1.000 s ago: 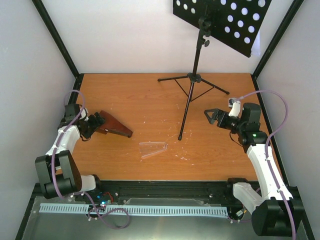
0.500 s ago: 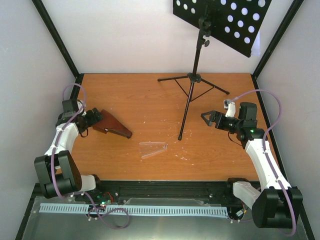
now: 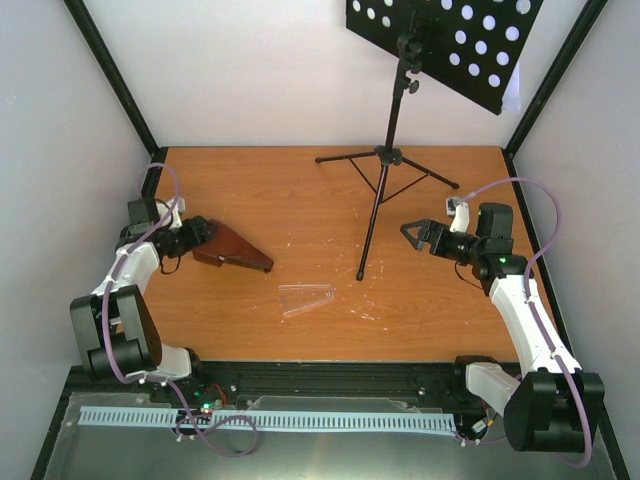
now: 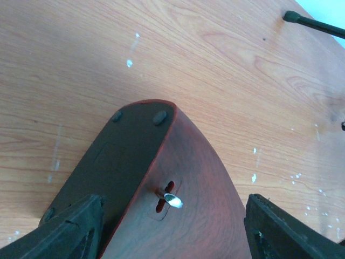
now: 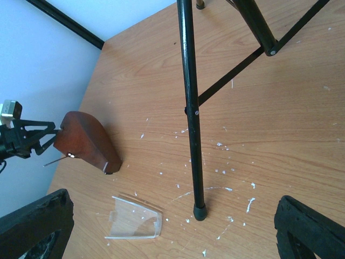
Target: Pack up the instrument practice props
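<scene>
Metronome [image 3: 236,252] farther right, in left pincer [image 3: 203,238]

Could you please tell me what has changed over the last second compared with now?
The left gripper, closed around the base of the wooden metronome, shifted slightly right and took the metronome along with it. The right gripper, open, moved left toward the music stand. The stand and the clear plastic cover stayed put.

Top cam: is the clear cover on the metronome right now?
No, the clear cover lies flat on the table, apart from the metronome.
</scene>
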### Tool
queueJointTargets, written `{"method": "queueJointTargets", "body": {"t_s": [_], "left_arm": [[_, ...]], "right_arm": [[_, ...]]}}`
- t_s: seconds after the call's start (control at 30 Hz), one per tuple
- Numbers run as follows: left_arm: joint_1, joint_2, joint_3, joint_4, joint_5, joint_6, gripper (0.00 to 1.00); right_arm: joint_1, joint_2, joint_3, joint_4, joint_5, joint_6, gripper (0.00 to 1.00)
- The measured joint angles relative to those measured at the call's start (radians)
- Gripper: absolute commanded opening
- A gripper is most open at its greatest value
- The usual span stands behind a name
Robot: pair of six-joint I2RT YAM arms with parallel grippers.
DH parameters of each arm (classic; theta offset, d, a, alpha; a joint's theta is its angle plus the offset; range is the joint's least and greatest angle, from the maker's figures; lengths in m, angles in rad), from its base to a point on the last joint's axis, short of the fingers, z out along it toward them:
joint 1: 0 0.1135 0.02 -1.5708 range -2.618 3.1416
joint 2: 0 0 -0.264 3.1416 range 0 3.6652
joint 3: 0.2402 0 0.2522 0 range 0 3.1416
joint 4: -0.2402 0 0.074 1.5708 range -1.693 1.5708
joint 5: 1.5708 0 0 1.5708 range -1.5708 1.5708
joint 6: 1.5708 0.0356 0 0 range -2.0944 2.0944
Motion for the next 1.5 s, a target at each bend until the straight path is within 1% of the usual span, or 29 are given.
{"method": "queueJointTargets", "body": {"t_s": [0.2,0.4,0.67,0.77,0.9,1.0,1.1,1.17,1.23,1.3,1.4,1.5], "left_arm": [[0.000,-0.031,-0.064,0.015,0.075,-0.031,0.71],[-0.005,-0.093,-0.150,0.013,0.168,-0.076,0.72],[-0.052,-0.161,-0.180,-0.009,0.276,-0.110,0.76],[-0.103,-0.178,-0.187,-0.009,0.281,-0.127,0.76],[-0.221,-0.179,-0.175,-0.032,0.265,-0.138,0.79],[-0.263,-0.185,-0.113,-0.102,0.200,-0.130,0.83],[-0.264,-0.210,0.011,-0.174,0.077,-0.111,0.89],[-0.263,-0.217,0.101,-0.191,0.012,-0.089,0.95],[-0.264,-0.200,0.192,-0.198,-0.023,-0.059,0.95],[-0.264,-0.131,0.296,-0.220,-0.032,-0.025,0.94],[-0.266,0.035,0.443,-0.241,-0.032,0.026,0.93],[-0.278,0.206,0.492,-0.246,-0.044,0.064,0.98]], "right_arm": [[0.000,0.000,-0.005,0.016,-0.008,0.019,1.00],[0.018,-0.002,-0.058,0.056,-0.026,0.060,1.00],[0.048,-0.002,-0.069,0.081,-0.025,0.086,1.00],[0.052,-0.002,-0.073,0.091,-0.024,0.093,1.00],[0.055,-0.009,-0.080,0.088,-0.021,0.099,1.00],[0.056,-0.036,-0.080,0.080,-0.015,0.100,1.00],[0.058,-0.072,-0.080,0.065,-0.009,0.097,1.00],[0.059,-0.087,-0.080,0.055,-0.005,0.092,1.00],[0.059,-0.095,-0.080,0.044,-0.002,0.088,1.00],[0.059,-0.099,-0.080,0.037,-0.002,0.084,1.00],[0.059,-0.108,-0.080,0.027,-0.002,0.080,1.00],[0.059,-0.134,-0.082,0.008,0.000,0.077,1.00]]}}
